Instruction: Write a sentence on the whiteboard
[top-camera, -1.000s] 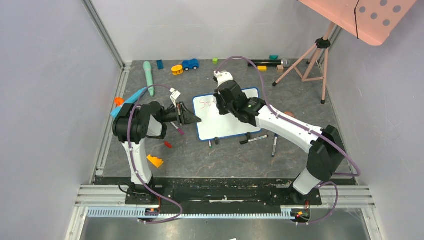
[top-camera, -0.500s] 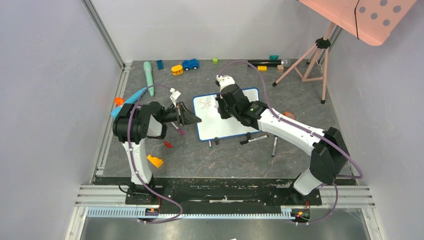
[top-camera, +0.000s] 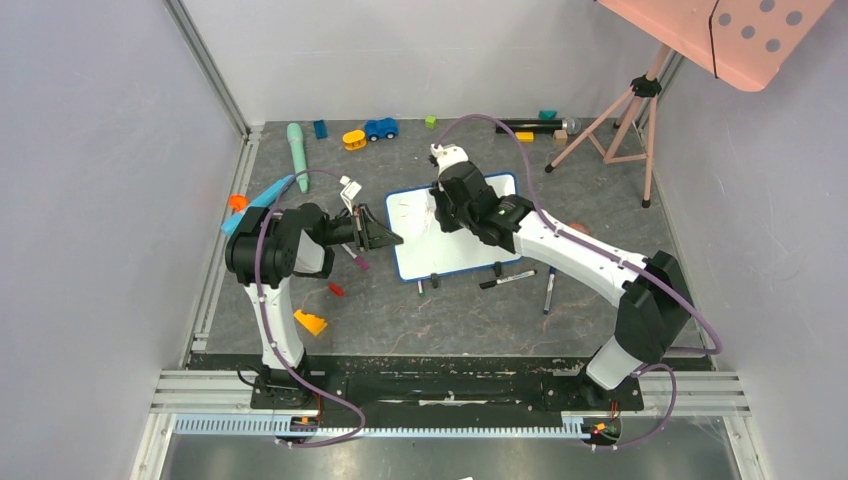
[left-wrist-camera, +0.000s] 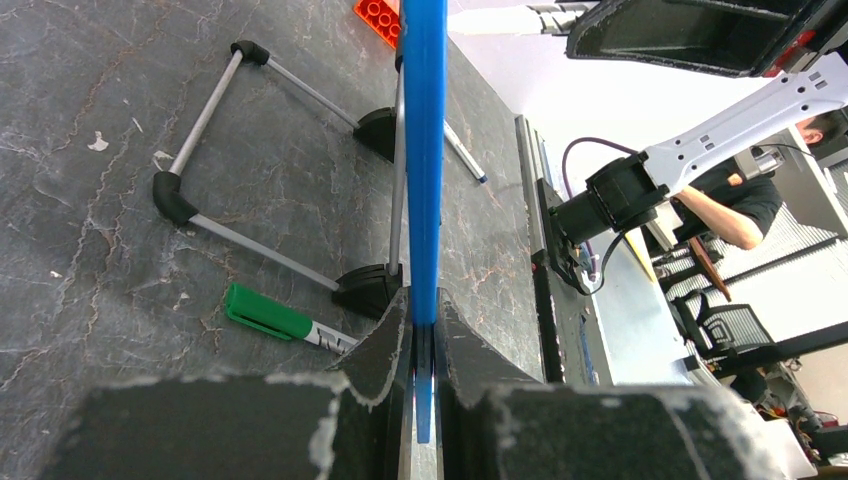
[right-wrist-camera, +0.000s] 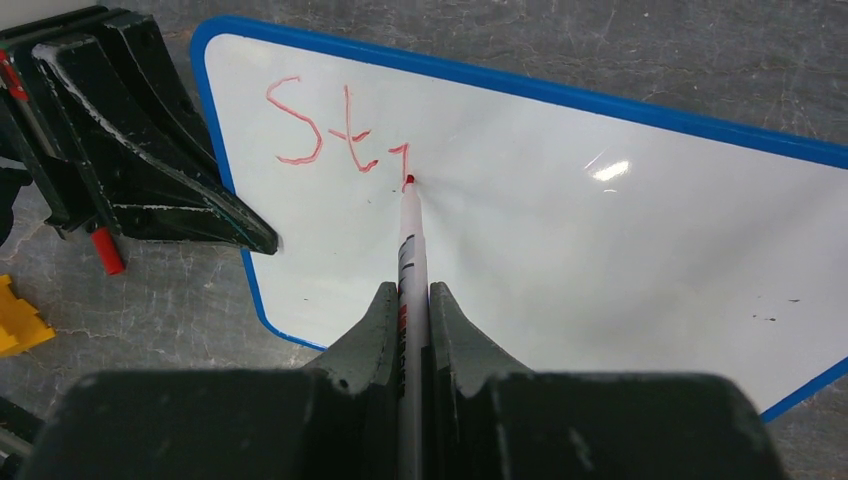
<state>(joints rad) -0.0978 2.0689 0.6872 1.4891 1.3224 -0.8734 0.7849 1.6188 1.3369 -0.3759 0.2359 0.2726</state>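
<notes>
The whiteboard (top-camera: 450, 255), white with a blue frame, lies mid-table and fills the right wrist view (right-wrist-camera: 600, 260). Red handwriting (right-wrist-camera: 335, 135) at its upper left reads "St" plus the start of a third letter. My right gripper (right-wrist-camera: 409, 295) is shut on a red marker (right-wrist-camera: 410, 240), and the marker's tip touches the board at that third letter. In the top view the right gripper (top-camera: 445, 205) hovers over the board's far left part. My left gripper (left-wrist-camera: 424, 310) is shut on the board's blue left edge (left-wrist-camera: 425, 150). It also shows in the top view (top-camera: 385, 237).
A green marker (left-wrist-camera: 270, 315) and the board's black-footed wire stand (left-wrist-camera: 200, 140) lie by the board. Two markers (top-camera: 510, 278) lie near its front edge. Toys line the back, among them a blue car (top-camera: 381, 128). A pink tripod (top-camera: 620, 120) stands under a pink dotted panel (top-camera: 740, 35). An orange brick (top-camera: 310, 322) lies front left.
My right gripper, with the marker, shifted a little right and then back over the board's upper left. The left arm and the board have not moved.
</notes>
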